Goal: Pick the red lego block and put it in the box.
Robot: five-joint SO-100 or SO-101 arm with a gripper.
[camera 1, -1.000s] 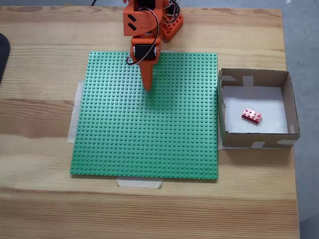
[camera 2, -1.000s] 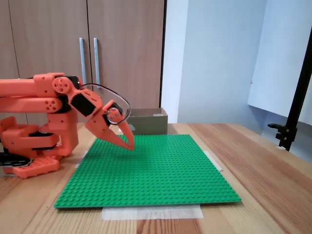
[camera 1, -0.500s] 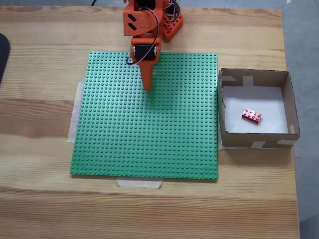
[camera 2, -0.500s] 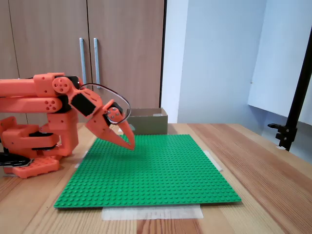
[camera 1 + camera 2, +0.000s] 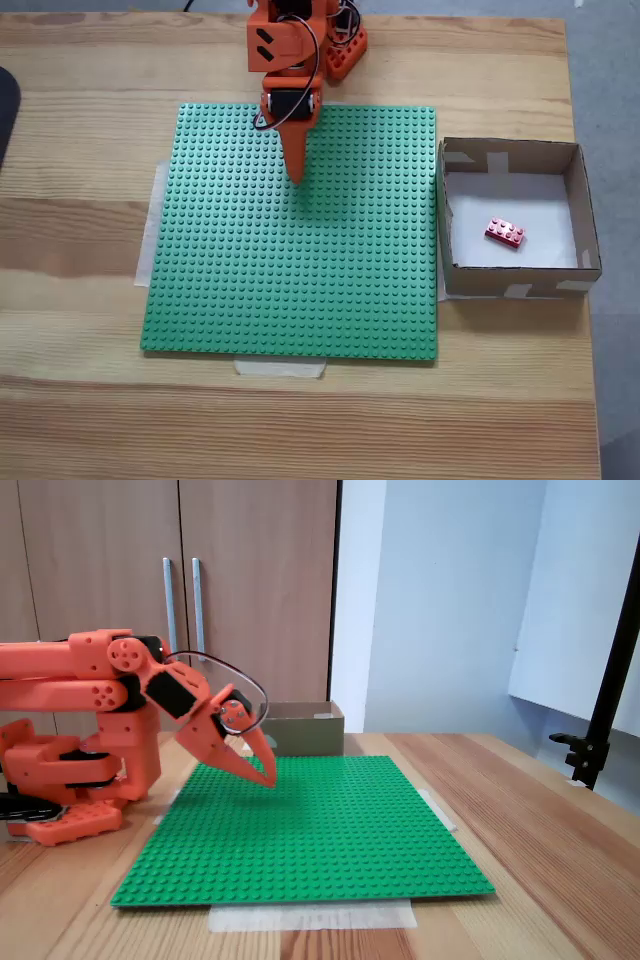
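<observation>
The red lego block (image 5: 505,233) lies flat on the white bottom of the box (image 5: 590,225), which stands just off the right edge of the green baseplate (image 5: 300,270) in a fixed view. From the side, the box (image 5: 305,727) shows as a brown wall behind the baseplate (image 5: 310,830). My orange gripper (image 5: 296,176) is folded back near the arm's base, over the baseplate's far part and well left of the box. Its fingers are together with nothing between them, tips pointing down at the plate (image 5: 268,779).
The arm's base (image 5: 65,795) sits at the table's far edge in the top-down fixed view. Tape strips (image 5: 280,368) hold the baseplate to the wooden table (image 5: 90,400). A black clamp and pole (image 5: 590,750) stand at the right in the side view.
</observation>
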